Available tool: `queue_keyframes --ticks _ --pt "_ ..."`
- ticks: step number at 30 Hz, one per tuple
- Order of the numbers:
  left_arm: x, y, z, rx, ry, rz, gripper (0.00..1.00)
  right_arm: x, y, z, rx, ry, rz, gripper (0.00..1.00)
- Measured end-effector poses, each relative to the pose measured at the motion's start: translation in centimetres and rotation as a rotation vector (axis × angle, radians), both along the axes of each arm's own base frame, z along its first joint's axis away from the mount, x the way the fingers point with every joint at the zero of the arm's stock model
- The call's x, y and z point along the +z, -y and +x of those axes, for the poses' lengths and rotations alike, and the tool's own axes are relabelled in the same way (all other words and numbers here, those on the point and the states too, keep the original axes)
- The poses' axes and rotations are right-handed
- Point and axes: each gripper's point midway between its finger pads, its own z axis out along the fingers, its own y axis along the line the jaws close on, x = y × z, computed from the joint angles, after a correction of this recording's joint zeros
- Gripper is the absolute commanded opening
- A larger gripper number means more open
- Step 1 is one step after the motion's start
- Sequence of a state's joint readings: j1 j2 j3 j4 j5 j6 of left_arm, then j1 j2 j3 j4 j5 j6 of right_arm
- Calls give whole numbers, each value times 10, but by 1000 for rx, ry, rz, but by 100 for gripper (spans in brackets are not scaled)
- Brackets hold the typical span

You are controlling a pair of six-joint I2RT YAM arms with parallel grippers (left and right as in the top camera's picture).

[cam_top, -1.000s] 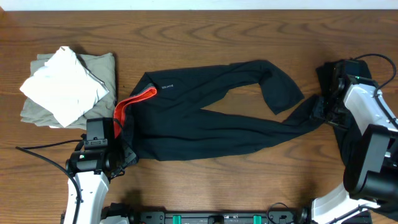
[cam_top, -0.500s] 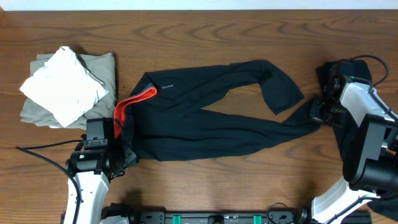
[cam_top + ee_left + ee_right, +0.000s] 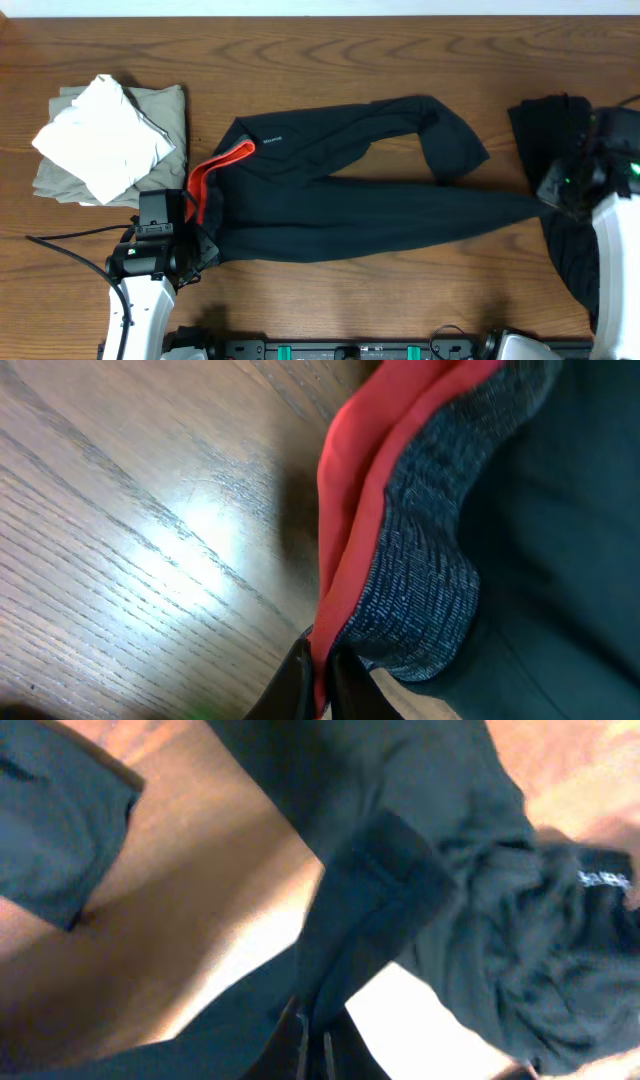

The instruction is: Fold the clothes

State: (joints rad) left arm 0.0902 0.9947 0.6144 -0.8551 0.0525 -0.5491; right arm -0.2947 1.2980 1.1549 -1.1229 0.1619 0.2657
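The logo (image 3: 271, 141) on the pants (image 3: 350, 205) is too small to be read; the black piece (image 3: 535, 130) is partly covered by the right arm (image 3: 612, 240).

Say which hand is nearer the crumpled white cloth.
Left. The left hand grips the black pants by their red waistband near the crumpled white cloth; the right hand is across the table.
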Motion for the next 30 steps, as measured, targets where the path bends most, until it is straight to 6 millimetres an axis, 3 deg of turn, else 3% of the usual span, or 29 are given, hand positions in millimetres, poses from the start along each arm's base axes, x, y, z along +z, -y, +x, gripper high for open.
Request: queue_keyframes --ticks 11,17,20,22,24,25,30 --pt "0 0 0 0 0 0 9 -8 4 -32 -38 -140 -6 3" --pt "0 0 0 0 0 0 8 -8 11 -29 -62 -133 -37 5" --pt "0 0 0 0 0 0 8 -17 14 -26 -70 -165 -37 5" --pt "0 0 0 0 0 0 8 -28 16 -21 -72 -198 -30 5" --pt "0 0 0 0 0 0 8 -45 20 -9 -76 -219 -22 11" --pt "0 0 0 0 0 0 9 -54 22 0 -79 -218 -21 20" --pt "0 0 0 0 -2 0 8 -92 41 56 -90 -113 -45 34"
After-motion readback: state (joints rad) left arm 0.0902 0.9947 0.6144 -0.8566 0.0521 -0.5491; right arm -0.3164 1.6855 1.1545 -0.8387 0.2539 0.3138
